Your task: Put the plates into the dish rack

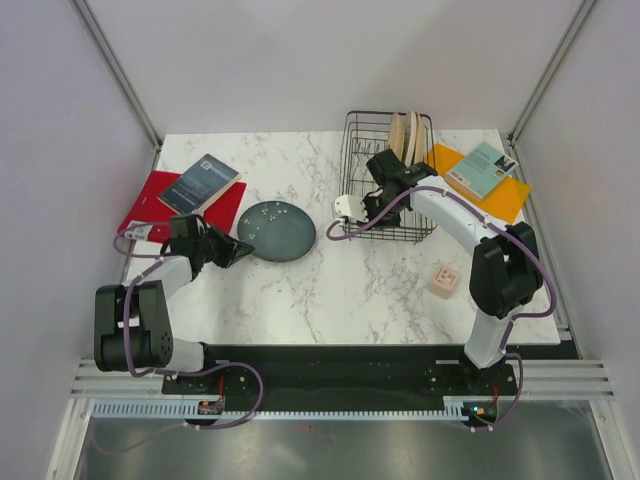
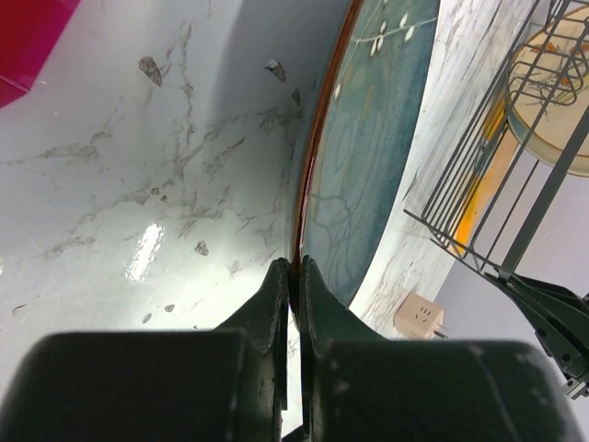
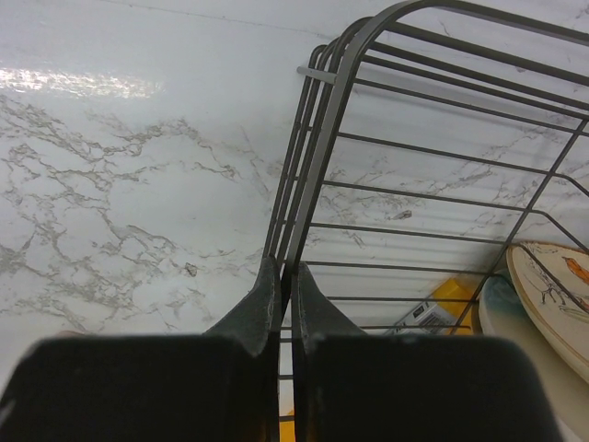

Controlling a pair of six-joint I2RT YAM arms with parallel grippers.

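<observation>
L fingers (image 2: 267,313) were noted pinched on rim of teal plate (image 2: 368,166), held above desk (image 1: 300,290) left of rack (image 1: 350,180). R fingers (image 3: 258,313) were clamped on a rack edge wire. Three plates (image 1: 408,135) were slotted at far end. Teal plate should be tipped upright and fed btwn free prongs w/ rack held steady.

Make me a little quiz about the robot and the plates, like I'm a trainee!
1. True or false: the teal plate stands in the rack.
2. What does the left gripper pinch? A) a spoon B) the teal plate's rim C) nothing
3. Fill in: the right gripper is shut on a wire of the ____.

Key: 1 false, it is held above the table. 2 B. 3 rack.
</observation>
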